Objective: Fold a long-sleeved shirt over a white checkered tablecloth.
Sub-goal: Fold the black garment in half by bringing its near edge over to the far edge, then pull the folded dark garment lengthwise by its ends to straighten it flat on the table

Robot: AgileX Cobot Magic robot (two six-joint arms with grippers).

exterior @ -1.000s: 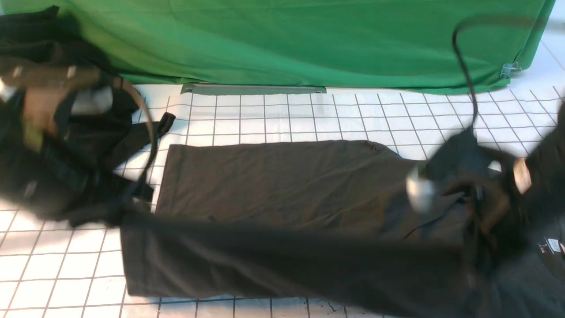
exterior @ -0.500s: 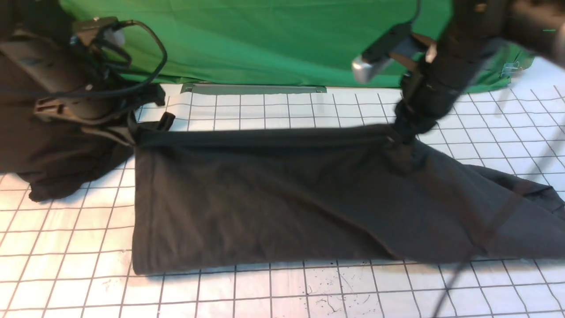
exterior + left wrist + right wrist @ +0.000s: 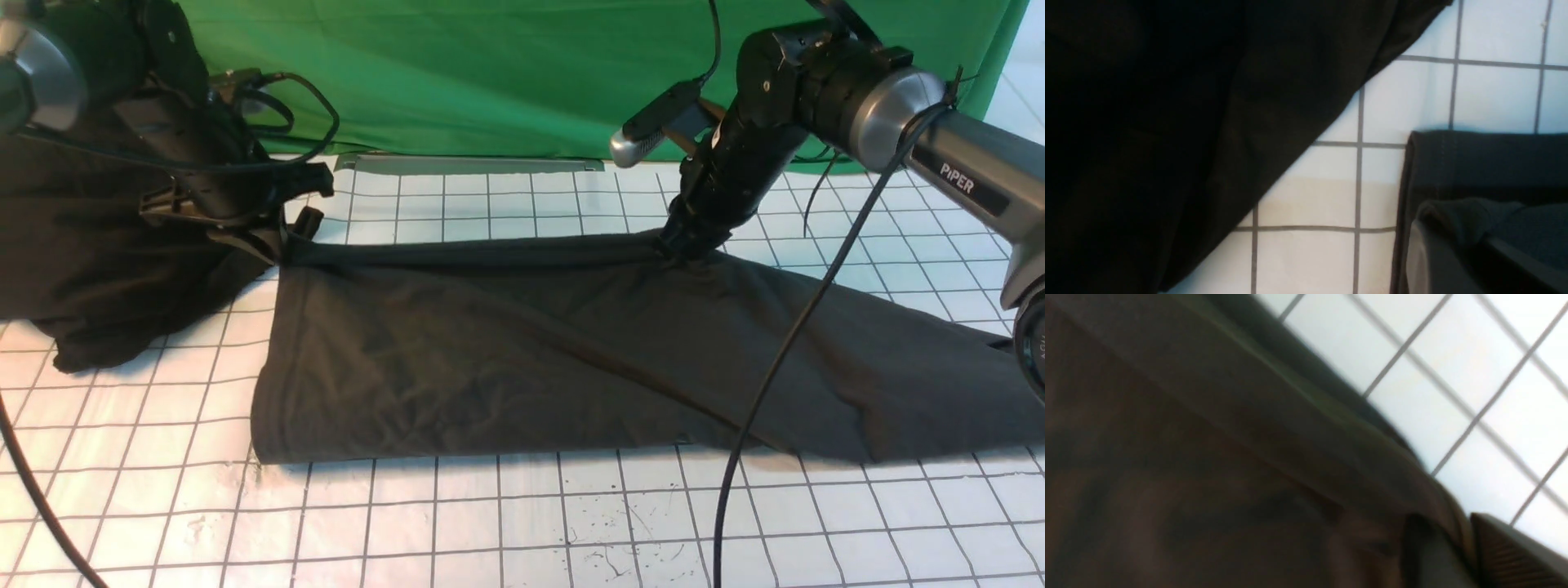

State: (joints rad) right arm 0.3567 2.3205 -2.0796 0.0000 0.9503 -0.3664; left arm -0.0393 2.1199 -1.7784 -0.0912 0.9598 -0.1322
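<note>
The long-sleeved shirt [image 3: 506, 351] lies as a long dark charcoal band across the white checkered tablecloth [image 3: 490, 523], one lengthwise half laid over the other. Its far edge runs straight and taut between both grippers. At that edge's left end is my left gripper [image 3: 282, 241], shut on a bunch of the cloth [image 3: 1486, 159], which sits between its fingertips [image 3: 1453, 228]. My right gripper [image 3: 678, 245] pinches the far edge further right. In the right wrist view a strip of shirt [image 3: 1208, 457] runs between its two fingers [image 3: 1457, 535].
A blacker shapeless heap of cloth [image 3: 98, 245] lies at the far left under my left arm and fills much of the left wrist view [image 3: 1167, 122]. A green backdrop [image 3: 531, 73] hangs behind, with a grey strip [image 3: 469, 163] at its foot. A black cable [image 3: 775, 367] crosses the shirt's right part.
Both grippers have carried the shirt's near edge up and over to the far side, folding it in half lengthwise. The shirt has settled flat, and the arms are still moving.
</note>
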